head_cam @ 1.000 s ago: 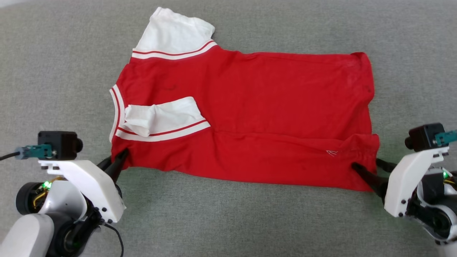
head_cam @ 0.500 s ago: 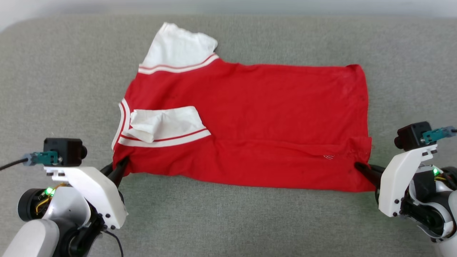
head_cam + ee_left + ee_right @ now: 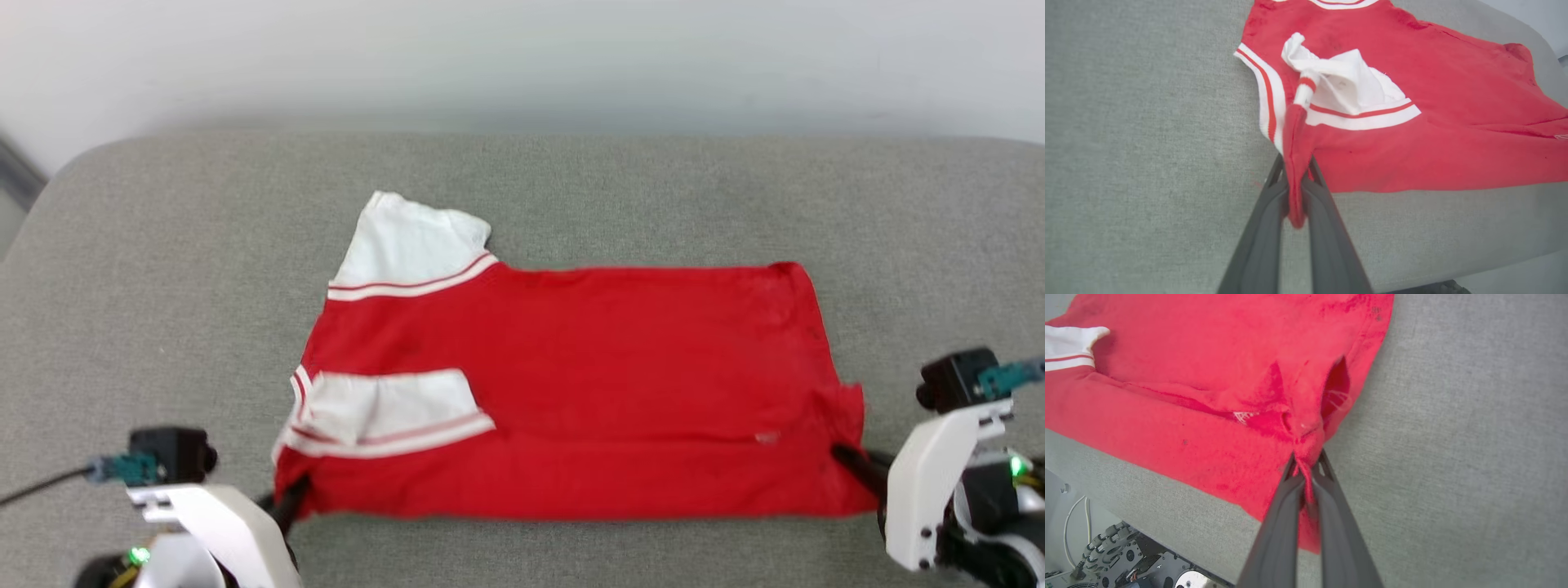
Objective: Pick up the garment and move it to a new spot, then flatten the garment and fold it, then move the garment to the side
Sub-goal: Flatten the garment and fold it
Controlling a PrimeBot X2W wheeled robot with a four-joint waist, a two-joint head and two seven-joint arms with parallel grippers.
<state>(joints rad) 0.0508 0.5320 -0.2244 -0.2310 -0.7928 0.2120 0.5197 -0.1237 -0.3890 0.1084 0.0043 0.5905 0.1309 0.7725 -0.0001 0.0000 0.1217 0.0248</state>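
Observation:
The garment point(image 3: 588, 384) is a red T-shirt with white sleeves and striped trim, spread sideways on a grey cushioned surface point(image 3: 163, 269), collar end to the left. One white sleeve point(image 3: 392, 408) is folded onto the red body; the other point(image 3: 408, 241) sticks out at the far edge. My left gripper point(image 3: 292, 494) is shut on the near shoulder corner; red cloth is bunched between its fingers point(image 3: 1295, 179). My right gripper point(image 3: 841, 457) is shut on the near hem corner point(image 3: 1306, 457), which is puckered into its tips.
The grey surface has a rounded far-left corner point(image 3: 73, 163), with a pale wall point(image 3: 522, 57) behind it. Its near edge point(image 3: 1167, 522) drops off to the robot's base with wheels and cables point(image 3: 1106, 547). Bare cushion lies left, right and beyond the shirt.
The right gripper has shut on the hem corner, where it stood open a second ago. The head camera has tilted up, so the shirt sits lower in view and the wall now shows.

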